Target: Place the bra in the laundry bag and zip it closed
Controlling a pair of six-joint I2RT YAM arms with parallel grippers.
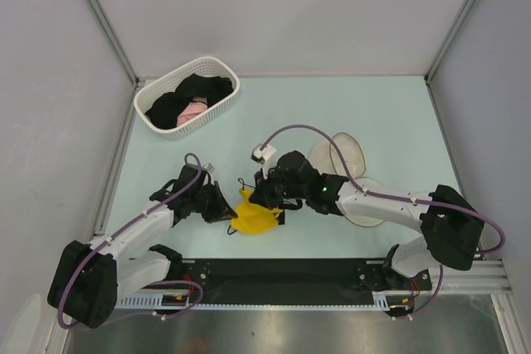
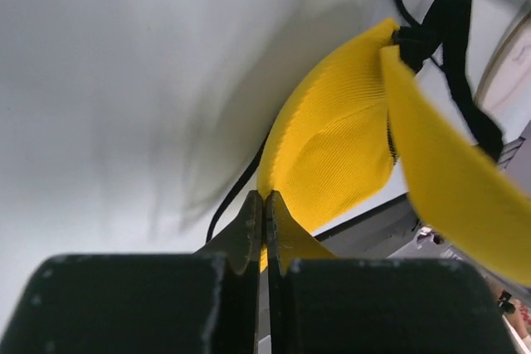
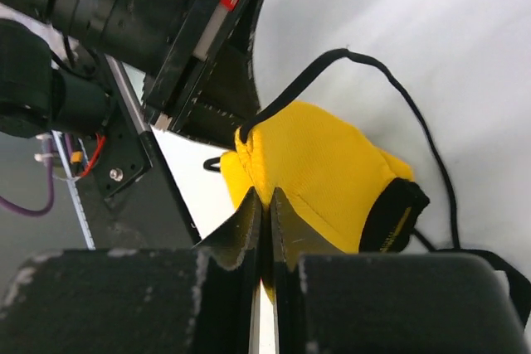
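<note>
Yellow bra [image 1: 257,220] near the tabletop's [image 1: 373,105] near edge; left gripper [image 2: 264,209] and right gripper [image 3: 267,203] both clamped on its fabric. Laundry bag [image 1: 342,151] lies open rightward.

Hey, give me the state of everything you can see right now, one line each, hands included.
bra: folded, outside the bag, gripped by both hands
bag: open, unzipped, bra not inside
basket: upright, holding black and pink garments
left hand: shut on the bra's edge
right hand: shut on the bra's edge
</note>
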